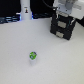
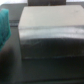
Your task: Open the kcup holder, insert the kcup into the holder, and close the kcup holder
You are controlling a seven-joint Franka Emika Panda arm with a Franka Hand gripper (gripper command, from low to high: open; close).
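- Hovering right at the holder (image 1: 64, 25): gripper (image 1: 64, 16) sits over its top front edge, arm coming down from above in the exterior view.
- Jaw state: cannot tell. Fingertips blur into the black box in the exterior view and the wrist view shows no clear fingers; nothing seen in its hold.
- Nearest to the tool, wrist view: holder (image 2: 50, 37) fills the frame, a flat pale grey top, a brighter sheen along the front edge, then a dark front face below. Blurred, no sockets or handle readable.
- Teal blob (image 2: 4, 26) at the frame edge beside the holder; can't identify it.
- Holder looks like rigid hard plastic, boxy, two pale handles on its front. Judgement: stiff, fairly heavy next to the pod, drawer likely slides; hook or pinch the front lip or a handle and pull straight, else the whole box may drag on the smooth table (image 1: 20, 60).
- Farther out: kcup (image 1: 33, 55) stands alone on the table, well apart from the gripper and holder, not yet touched.
- Kcup: tiny, round, bright green top, whitish body. Judgement: light, thin-walled, a bit slick, foil top fragile; pinch across the side walls, gently.
- Farthest: slim white post (image 1: 25, 11) at the back, toward the exterior view's left, well apart from the tool.
- Table is pale, matte, plain.
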